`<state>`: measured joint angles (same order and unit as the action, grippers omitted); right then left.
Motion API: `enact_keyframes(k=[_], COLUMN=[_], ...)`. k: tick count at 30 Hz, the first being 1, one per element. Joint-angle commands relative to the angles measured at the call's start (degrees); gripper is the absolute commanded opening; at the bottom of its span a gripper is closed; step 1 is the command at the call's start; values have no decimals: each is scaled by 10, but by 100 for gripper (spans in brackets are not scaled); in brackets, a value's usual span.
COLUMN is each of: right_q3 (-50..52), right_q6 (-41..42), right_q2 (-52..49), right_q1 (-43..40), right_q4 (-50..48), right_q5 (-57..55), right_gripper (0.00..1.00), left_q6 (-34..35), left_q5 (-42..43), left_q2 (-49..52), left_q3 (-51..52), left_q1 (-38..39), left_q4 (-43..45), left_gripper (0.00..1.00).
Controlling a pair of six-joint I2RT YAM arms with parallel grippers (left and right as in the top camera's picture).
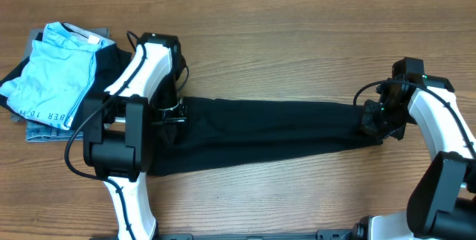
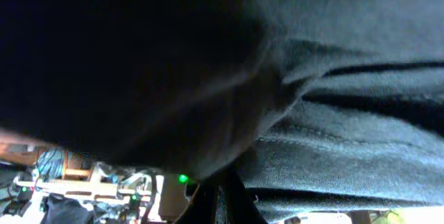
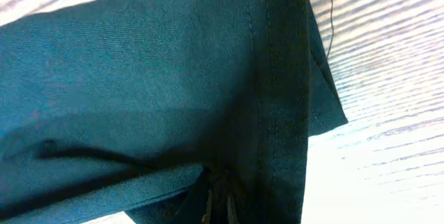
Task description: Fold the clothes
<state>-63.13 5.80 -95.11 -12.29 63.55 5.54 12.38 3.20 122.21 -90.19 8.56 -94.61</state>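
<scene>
- Overhead: the black T-shirt (image 1: 268,132) is held up above the wooden bench (image 1: 297,39) as a long band, drawn between the two arms. The left end effector (image 1: 169,114) is closed on its wider left end and the right end effector (image 1: 372,121) is closed on its narrower right end.
- Overhead, far left: a light blue folded garment (image 1: 56,73) sits on a denim-like piece (image 1: 41,130). Its dark lettering reads only in part, "BER" the clearest. The shirt shows no print.
- Left wrist: dark fabric fills the view, creased and slack. It looks like thin, soft, light cloth that will sag and bunch wherever it is unsupported.
- Right wrist: the fingers pinch gathered cloth beside a double-stitched hem (image 3: 267,78), and a loose thread (image 3: 325,5) trails off the edge. Hems and corners look like the firmest places to grip, since the cloth there is doubled and less likely to slip.
</scene>
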Motion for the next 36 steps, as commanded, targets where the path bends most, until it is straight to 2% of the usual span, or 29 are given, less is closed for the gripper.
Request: enact_keyframes(k=[1,25,26,27,28,31,34,36], right_q3=[2,2,1,0,-3,-33,-80,-128], right_q6=[9,20,20,20,20,19,20,20], right_q2=[-21,-46,-46,-46,-46,-46,-46,-46], right_q1=[-3,-3,-3,-3,-3,-3,-3,-3], right_q4=[0,-7,-8,-9,-9,3,29,63], right_q5=[-21,-45,-44,-45,-45,-45,-44,-44], right_gripper=[4,4,18,61,75,85,89,90], left_q6=[14,14,14,14,14,16,28,40], left_q5=[-14,-21,-23,-24,-27,-42,-64,-72], left_q2=[-20,-20,-20,-20,-20,-20,-20,-20], left_q3=[38,123,123,123,121,95,31,-51], left_q1=[2,2,2,2,1,0,0,0], left_q4=[17,78,78,78,76,59,20,-23], left_gripper=[4,4,5,11,18,30,35,35])
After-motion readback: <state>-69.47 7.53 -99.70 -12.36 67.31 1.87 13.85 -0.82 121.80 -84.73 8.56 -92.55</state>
